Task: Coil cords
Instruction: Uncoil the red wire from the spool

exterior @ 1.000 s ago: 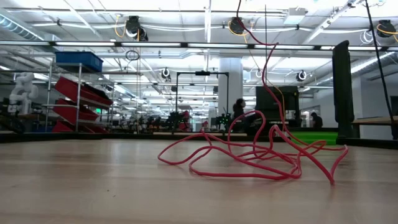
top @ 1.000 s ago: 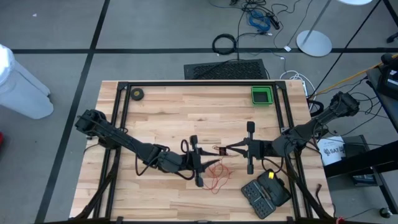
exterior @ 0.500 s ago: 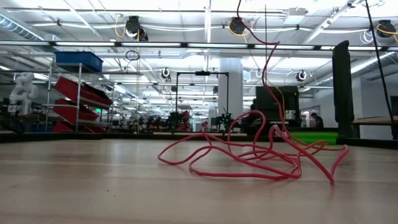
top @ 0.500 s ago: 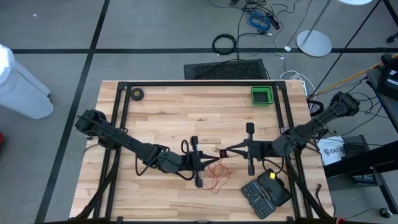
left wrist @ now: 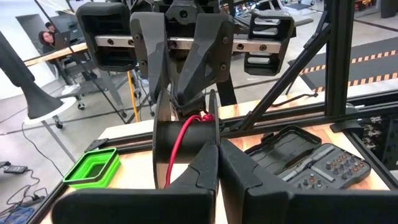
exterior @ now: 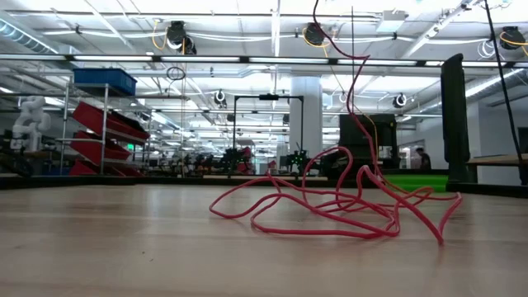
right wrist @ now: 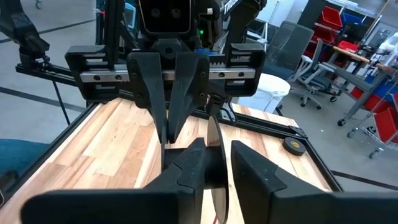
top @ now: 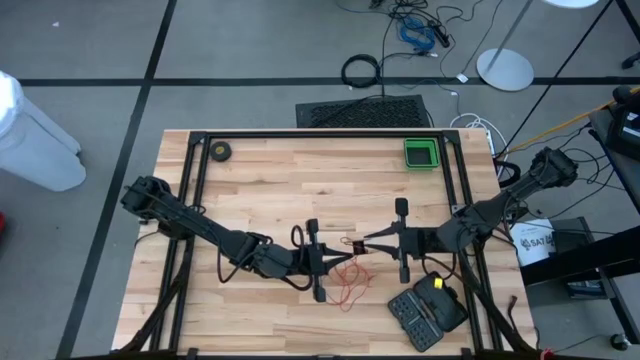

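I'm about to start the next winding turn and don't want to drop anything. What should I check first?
1. Left tool shut on the reel: ok.
2. Right tool holding the reel: no, it is opening to let go.
3. Red cord wound up: not ok, most of it lies in a loose heap on the table.
4. Cord heap clear of the bit case: ok, they lie apart.
5. Heap free of knots: cannot tell.
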You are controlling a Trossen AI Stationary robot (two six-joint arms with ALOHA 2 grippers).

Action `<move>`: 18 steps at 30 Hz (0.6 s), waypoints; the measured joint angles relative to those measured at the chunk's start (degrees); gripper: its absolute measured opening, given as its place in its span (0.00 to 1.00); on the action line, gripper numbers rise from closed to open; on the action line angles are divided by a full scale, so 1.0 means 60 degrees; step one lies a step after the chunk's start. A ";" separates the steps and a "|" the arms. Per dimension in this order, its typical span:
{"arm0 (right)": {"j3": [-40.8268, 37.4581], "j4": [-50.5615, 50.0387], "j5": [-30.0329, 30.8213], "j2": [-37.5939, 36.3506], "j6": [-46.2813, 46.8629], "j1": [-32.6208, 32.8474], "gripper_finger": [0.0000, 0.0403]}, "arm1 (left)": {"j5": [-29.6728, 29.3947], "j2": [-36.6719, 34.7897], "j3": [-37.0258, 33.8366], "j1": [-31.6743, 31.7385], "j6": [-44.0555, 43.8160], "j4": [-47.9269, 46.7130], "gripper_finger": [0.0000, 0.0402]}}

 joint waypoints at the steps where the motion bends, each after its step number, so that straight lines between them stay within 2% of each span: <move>1: 0.0000 -0.0043 0.0000 0.0000 0.0000 0.0000 0.17 | 0.0000 0.0000 0.0000 0.0000 0.0037 -0.0022 0.02; 7: 0.0000 -0.0717 0.0025 0.0000 0.0025 0.0000 0.21 | -0.0005 0.0000 0.0000 0.0000 0.0072 -0.0208 0.02; 11: 0.0000 -0.1111 0.0413 -0.0004 0.0358 0.0000 0.21 | -0.0009 0.0000 0.0000 0.0000 0.0072 -0.0248 0.02; 18: 0.0000 -0.1206 0.0575 -0.0007 0.0589 0.0000 0.21 | -0.0019 0.0000 0.0000 0.0000 0.0305 -0.0297 0.02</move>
